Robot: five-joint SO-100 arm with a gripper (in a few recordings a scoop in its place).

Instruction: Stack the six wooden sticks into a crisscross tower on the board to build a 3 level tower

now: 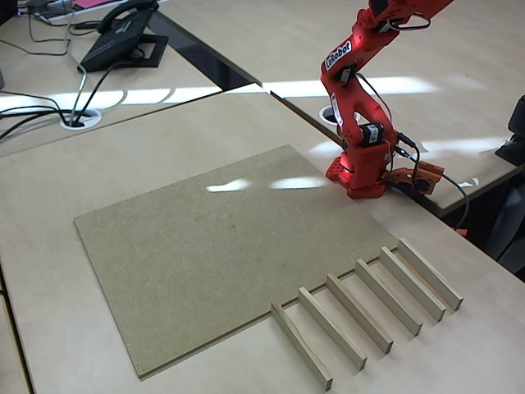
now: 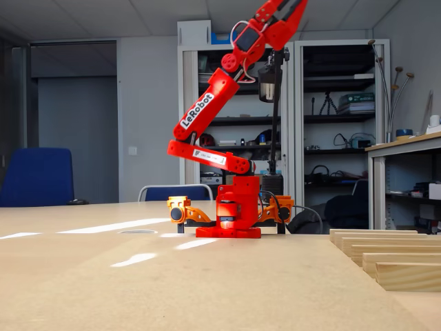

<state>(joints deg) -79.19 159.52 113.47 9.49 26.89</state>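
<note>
Several pale wooden sticks (image 1: 359, 313) lie side by side on the beige table, just off the lower right edge of the board (image 1: 213, 246). In a fixed view from table height the sticks (image 2: 386, 252) show side-on at the right. The brown-grey board (image 2: 207, 289) lies flat with nothing on it. The red arm rises from its base (image 1: 361, 168) beyond the board's far right corner. My gripper (image 2: 288, 8) is raised high above the base, and the picture's top edge cuts off its tips. Nothing shows between its fingers, and it hangs far above the sticks.
A black desk phone (image 1: 123, 37) and cables lie on the far left table, past a cable grommet (image 1: 79, 119). A dark gap splits the tables behind the board. Shelves (image 2: 337, 138) and a blue chair (image 2: 38, 176) stand behind the table.
</note>
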